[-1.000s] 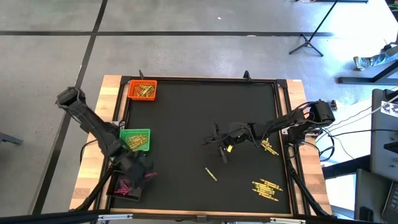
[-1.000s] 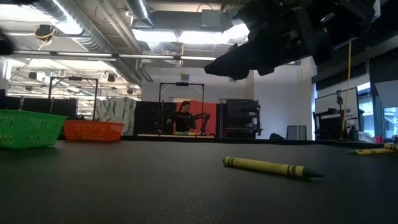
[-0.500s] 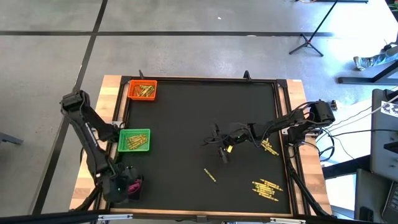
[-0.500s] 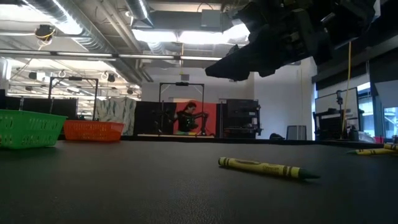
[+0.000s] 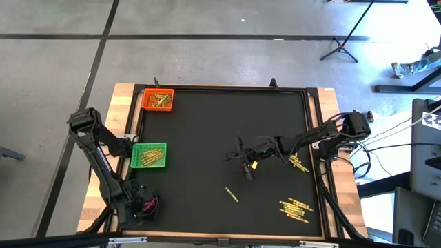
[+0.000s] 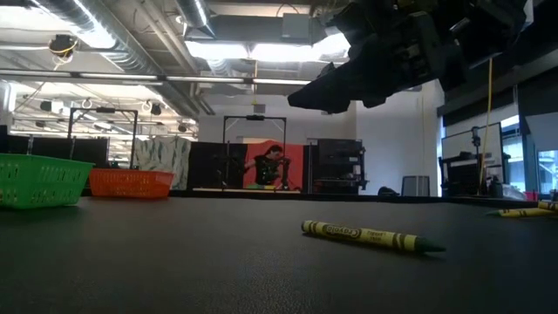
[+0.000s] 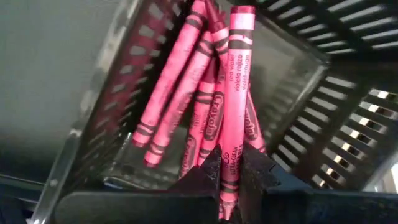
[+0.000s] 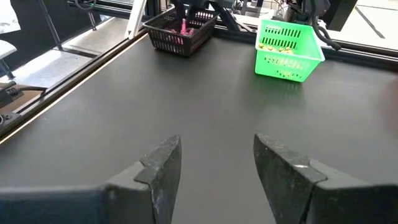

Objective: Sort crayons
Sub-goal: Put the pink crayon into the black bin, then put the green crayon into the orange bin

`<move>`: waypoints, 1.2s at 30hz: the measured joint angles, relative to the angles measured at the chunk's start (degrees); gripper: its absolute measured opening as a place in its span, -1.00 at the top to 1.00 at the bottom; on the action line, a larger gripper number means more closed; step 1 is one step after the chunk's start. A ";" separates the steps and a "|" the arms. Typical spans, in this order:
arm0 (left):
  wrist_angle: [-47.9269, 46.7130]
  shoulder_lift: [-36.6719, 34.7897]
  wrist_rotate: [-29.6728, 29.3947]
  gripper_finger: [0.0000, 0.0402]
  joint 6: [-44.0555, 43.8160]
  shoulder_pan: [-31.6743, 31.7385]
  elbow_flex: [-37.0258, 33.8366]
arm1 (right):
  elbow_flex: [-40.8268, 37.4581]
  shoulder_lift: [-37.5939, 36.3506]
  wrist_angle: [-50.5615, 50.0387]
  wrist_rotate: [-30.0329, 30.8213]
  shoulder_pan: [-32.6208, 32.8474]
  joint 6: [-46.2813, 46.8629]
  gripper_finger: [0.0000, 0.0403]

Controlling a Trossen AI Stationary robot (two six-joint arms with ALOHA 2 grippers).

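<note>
My left gripper [image 5: 141, 205] is over the black tray [image 5: 132, 213] at the near left corner, shut on a pink crayon [image 7: 236, 93]. Several pink crayons [image 7: 186, 106] lie in that tray below it. My right gripper [image 5: 242, 162] hangs open and empty over the middle of the mat; it also shows in the right wrist view [image 8: 214, 168]. A lone yellow crayon [image 5: 232, 195] lies flat on the mat nearer than the right gripper, also in the low view [image 6: 370, 236]. Two groups of yellow crayons [image 5: 298, 163] [image 5: 295, 209] lie near the right edge. My left gripper pinches the pink crayon near one end [image 7: 230, 183] between its two fingers [image 7: 208, 177]. The crayon runs on from the fingers, lengthwise, into the black tray, over the other pink crayons. Whether its far end [image 7: 242, 12] touches them, I cannot tell.
An orange tray [image 5: 158, 100] with gold crayons stands at the far left. A green tray [image 5: 149, 156] with yellow crayons stands at the left, between the orange and black trays. The black mat has a raised dark frame [image 5: 324, 138]. A person shows far behind the table [image 6: 272, 166].
My left gripper has gone toward the table's near left corner and down, from beside the green tray to over the black tray. The lone yellow crayon has rolled a little along the mat. My right gripper has kept still.
</note>
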 joint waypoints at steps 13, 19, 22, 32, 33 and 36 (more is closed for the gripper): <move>-1.62 -4.08 7.12 0.53 -0.55 2.37 0.78 | 0.00 0.02 0.00 0.00 0.02 0.23 0.01; -1.84 -11.73 -7.12 0.52 1.36 4.83 4.08 | 0.00 0.02 -0.01 0.01 0.02 2.85 0.01; -0.36 -14.65 -19.33 0.52 7.10 5.95 5.57 | 0.02 0.02 -1.22 0.00 0.74 4.84 0.01; 7.36 -13.98 -37.22 0.52 31.35 12.01 5.95 | 0.07 0.89 -4.84 8.40 11.10 9.93 0.01; 8.19 -13.43 -37.67 0.52 32.80 12.83 5.95 | 0.07 1.29 -4.92 9.93 12.27 10.83 0.01; 11.43 -11.18 -37.99 0.52 38.08 15.05 5.95 | 0.07 2.27 -4.79 13.92 14.99 13.73 0.01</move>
